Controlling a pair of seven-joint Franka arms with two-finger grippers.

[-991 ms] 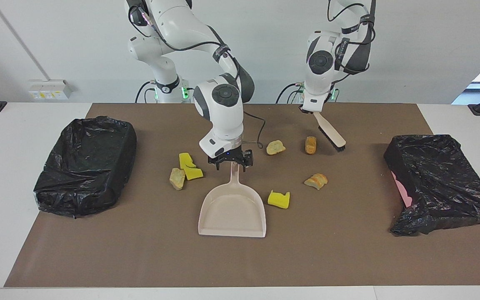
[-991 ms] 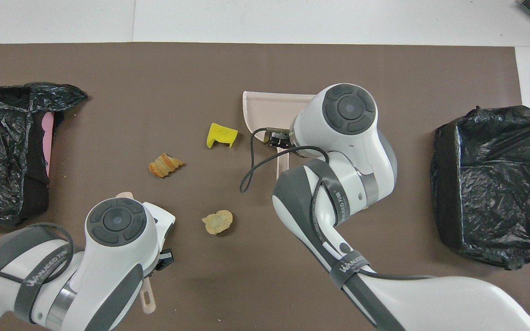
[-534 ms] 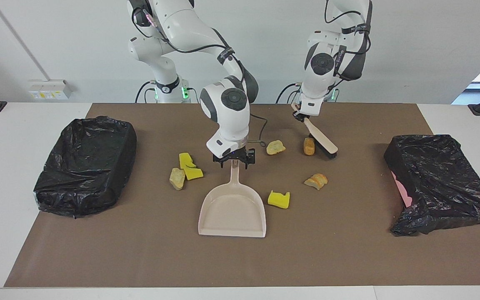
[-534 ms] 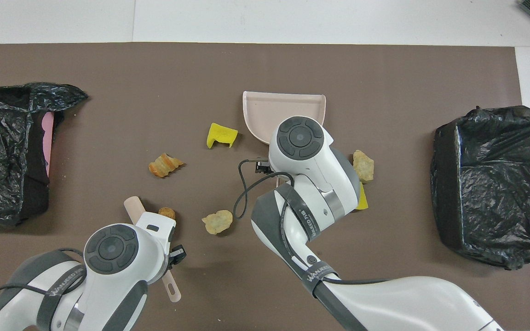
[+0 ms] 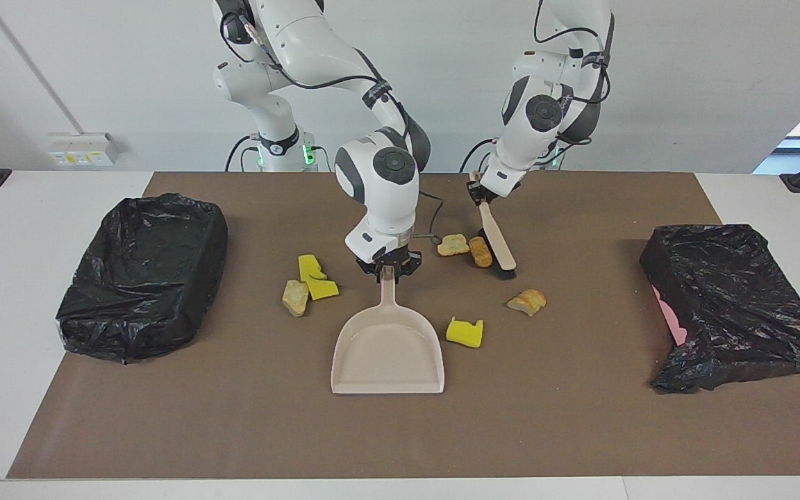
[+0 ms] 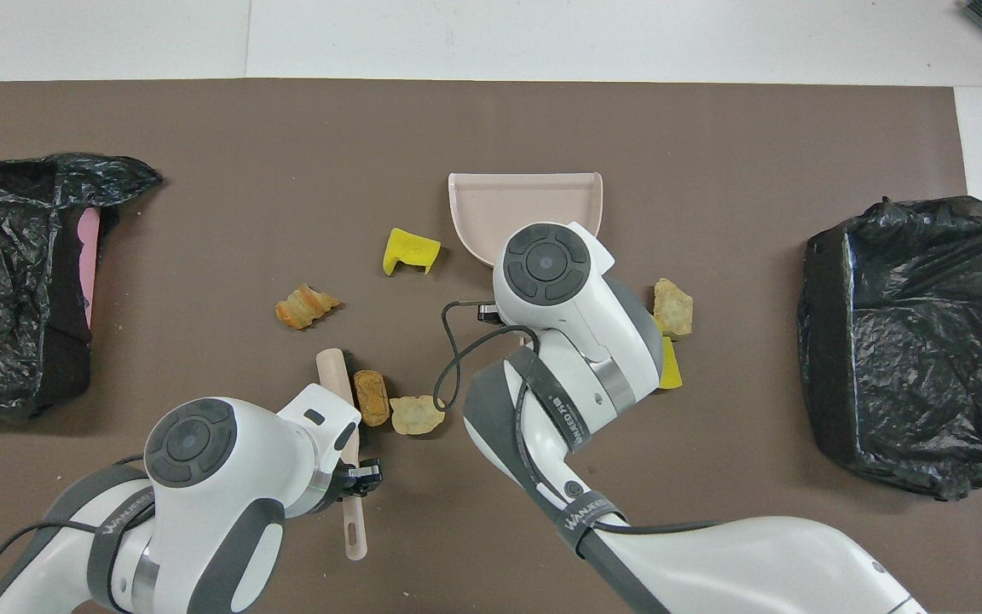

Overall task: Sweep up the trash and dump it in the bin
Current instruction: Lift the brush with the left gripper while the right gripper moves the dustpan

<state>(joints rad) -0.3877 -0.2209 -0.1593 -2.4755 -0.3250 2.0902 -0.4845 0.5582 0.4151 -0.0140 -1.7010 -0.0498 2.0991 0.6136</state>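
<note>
The table (image 5: 39, 208) carries a brown mat (image 5: 400, 430) with broad bare room along its edge farthest from the robots. Two black-bagged bins sit at the mat's ends: one (image 5: 143, 274) at the right arm's end, one (image 5: 733, 305) at the left arm's.

The dustpan (image 5: 387, 354) lies mid-mat, mouth away from the robots; the right hand (image 5: 387, 269) is closing on its handle. The left hand (image 5: 481, 196) grips a brush (image 5: 498, 246), bristles down, touching a lump.

Seven trash scraps, none in the pan: three yellow chunks (image 5: 464, 332) (image 5: 310, 267) (image 5: 321, 289), four tan lumps (image 5: 527, 301) (image 5: 295, 297) (image 5: 453, 244) (image 5: 480, 251).
</note>
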